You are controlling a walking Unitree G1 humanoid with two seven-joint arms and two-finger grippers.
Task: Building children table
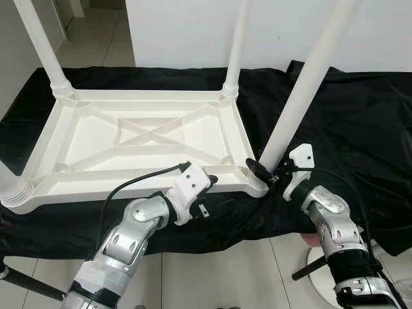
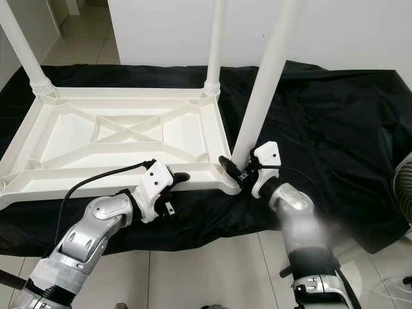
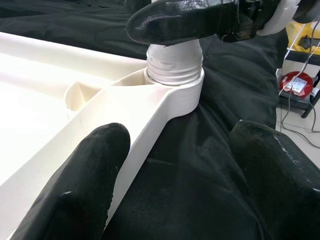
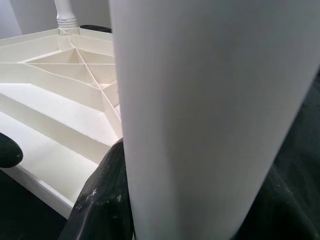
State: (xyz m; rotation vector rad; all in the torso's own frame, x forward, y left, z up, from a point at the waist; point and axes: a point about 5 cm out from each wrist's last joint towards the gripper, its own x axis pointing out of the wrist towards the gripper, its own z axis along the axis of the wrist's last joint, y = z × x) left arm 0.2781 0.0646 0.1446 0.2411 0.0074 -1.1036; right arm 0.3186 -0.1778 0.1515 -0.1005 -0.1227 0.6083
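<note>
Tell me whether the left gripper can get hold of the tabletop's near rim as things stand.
Probably yes. The left gripper is open, with one finger over the tabletop rim and the other over the black cloth; the rim's edge lies between them.

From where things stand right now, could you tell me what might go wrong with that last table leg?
The leg leans in the near-right corner socket while the right gripper grips its base, so it may cross-thread or bind. The left gripper merely rests open at the tabletop's front edge, so the top could slide on the black cloth under twisting force.
</note>
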